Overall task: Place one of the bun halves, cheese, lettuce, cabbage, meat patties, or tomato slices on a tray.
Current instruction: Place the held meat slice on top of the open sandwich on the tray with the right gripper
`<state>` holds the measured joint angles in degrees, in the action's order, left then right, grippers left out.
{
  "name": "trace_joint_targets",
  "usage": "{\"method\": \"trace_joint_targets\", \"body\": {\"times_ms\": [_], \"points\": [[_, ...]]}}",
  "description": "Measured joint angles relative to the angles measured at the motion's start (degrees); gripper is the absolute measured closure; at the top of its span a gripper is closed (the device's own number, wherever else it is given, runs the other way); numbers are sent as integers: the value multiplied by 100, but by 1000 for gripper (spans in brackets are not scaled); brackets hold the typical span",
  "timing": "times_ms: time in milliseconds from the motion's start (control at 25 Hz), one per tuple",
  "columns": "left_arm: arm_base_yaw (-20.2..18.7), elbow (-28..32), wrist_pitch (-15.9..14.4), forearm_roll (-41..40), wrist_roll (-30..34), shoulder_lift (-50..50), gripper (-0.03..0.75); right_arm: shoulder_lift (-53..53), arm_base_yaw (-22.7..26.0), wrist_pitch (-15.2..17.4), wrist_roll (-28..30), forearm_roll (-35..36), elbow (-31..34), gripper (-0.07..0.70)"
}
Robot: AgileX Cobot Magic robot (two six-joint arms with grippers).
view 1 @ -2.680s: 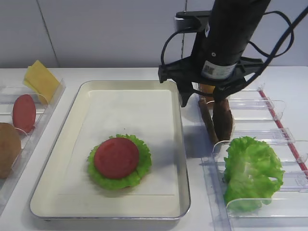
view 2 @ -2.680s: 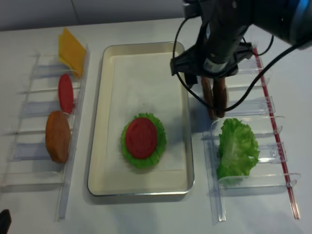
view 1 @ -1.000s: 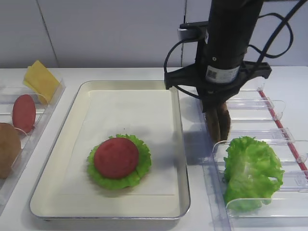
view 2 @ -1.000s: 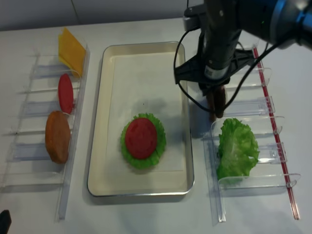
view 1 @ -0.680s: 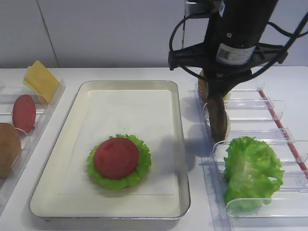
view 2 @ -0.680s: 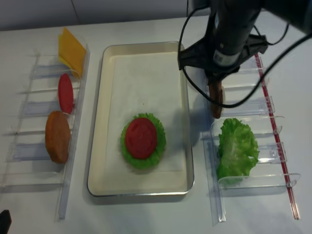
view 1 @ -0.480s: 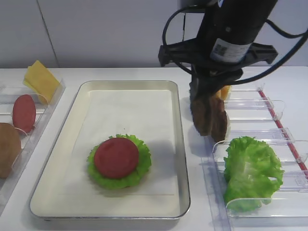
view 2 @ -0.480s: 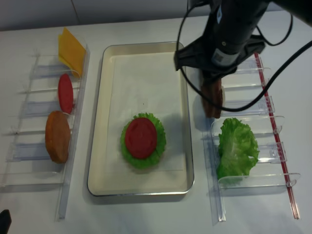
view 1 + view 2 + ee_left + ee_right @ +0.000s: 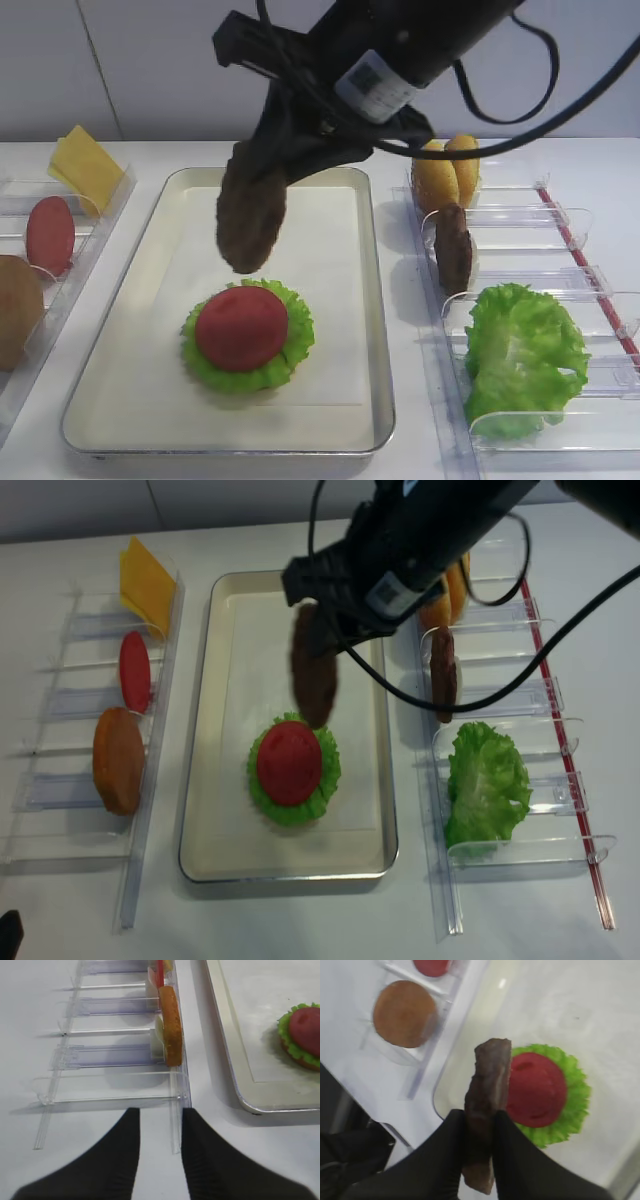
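My right gripper point(image 9: 479, 1121) is shut on a dark brown meat patty point(image 9: 250, 215), held on edge in the air over the tray point(image 9: 330, 300). The patty point(image 9: 313, 680) hangs just behind a red tomato slice point(image 9: 241, 328) that lies on frilly lettuce point(image 9: 293, 352) on the tray's paper liner. In the right wrist view the patty point(image 9: 487, 1080) stands left of that tomato slice point(image 9: 536, 1089). A second patty point(image 9: 453, 248) stands in the right rack. My left gripper point(image 9: 160, 1120) is open and empty over the table, at the near end of the left rack.
The right rack point(image 9: 560, 215) holds bun halves point(image 9: 447, 172) and a bunch of lettuce point(image 9: 520, 355). The left rack point(image 9: 70, 710) holds cheese point(image 9: 85, 165), a tomato slice point(image 9: 50, 235) and a bun half point(image 9: 18, 310). Both racks flank the tray closely.
My right gripper closed on one patty in the right rack, lifted it out and carried it left over the tray. The other patty stayed in the rack.
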<state>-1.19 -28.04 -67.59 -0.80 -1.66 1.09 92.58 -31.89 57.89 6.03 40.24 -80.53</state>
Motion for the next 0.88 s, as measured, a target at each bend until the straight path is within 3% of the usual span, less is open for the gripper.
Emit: {"method": "trace_joint_targets", "body": {"times_ms": [240, 480, 560, 720, 880], "points": [[0, 0, 0, 0, 0, 0, 518, 0, 0, -336, 1700, 2247, 1100, 466], [0, 0, 0, 0, 0, 0, 518, 0, 0, -211, 4071, 4032, 1863, 466], [0, 0, 0, 0, 0, 0, 518, 0, 54, -260, 4347, 4387, 1902, 466], [0, 0, 0, 0, 0, 0, 518, 10, 415, -403, 4338, 4854, 1926, 467], [0, 0, 0, 0, 0, 0, 518, 10, 770, -45, 4583, 4984, 2213, 467]]}}
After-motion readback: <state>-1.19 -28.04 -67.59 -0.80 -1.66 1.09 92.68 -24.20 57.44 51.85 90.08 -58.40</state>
